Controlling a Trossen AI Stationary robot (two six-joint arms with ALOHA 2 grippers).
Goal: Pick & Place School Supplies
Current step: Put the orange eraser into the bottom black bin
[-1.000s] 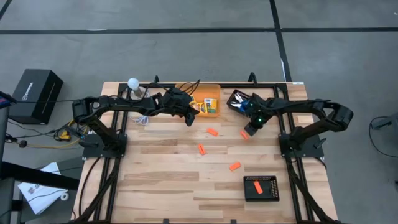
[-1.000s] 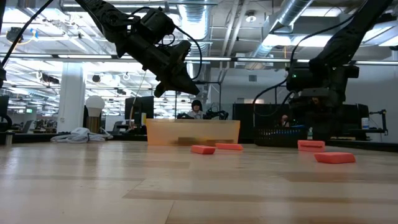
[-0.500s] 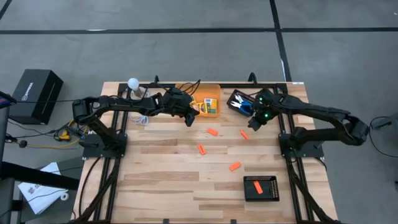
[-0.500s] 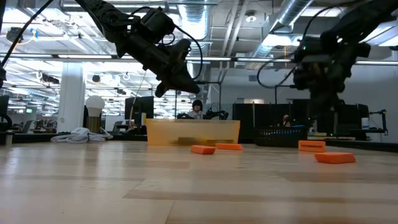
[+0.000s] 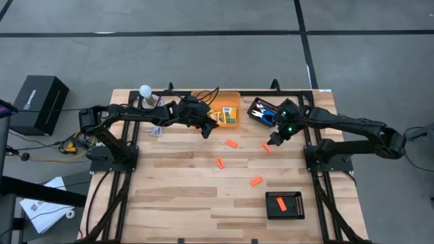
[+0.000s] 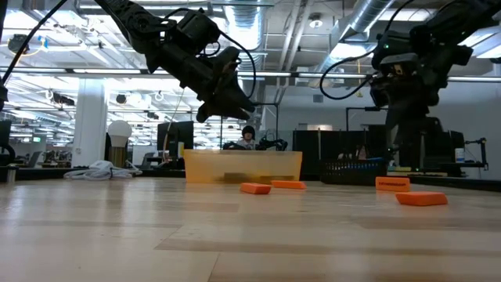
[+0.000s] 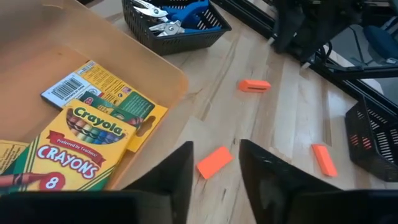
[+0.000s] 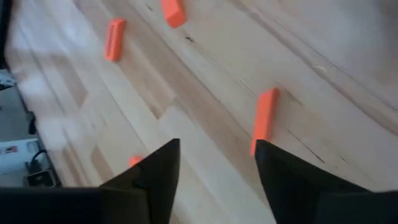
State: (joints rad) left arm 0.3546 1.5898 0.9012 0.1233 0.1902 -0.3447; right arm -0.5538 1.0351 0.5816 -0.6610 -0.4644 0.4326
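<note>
**Okay, both hands open and empty over the desk**

So from my remote seat: my left hand hangs just off the near corner of the translucent orange bin, fingers apart with nothing between them. Its wrist view looks down past the fingers at one orange piece lying on the wooden desk right beside the bin. Inside the bin I can see the crayon boxes, flat and overlapping.

My right hand hovers above the orange piece nearest the black tray with the blue-handled scissors. Fingers are spread here too, not clamped on anything, and in its wrist view that piece sits on the desk just beyond the fingertips, not touching them.

Two more orange pieces lie mid-desk, one near the centre and one closer to the front. A second black tray by the front right holds another orange piece.
</note>
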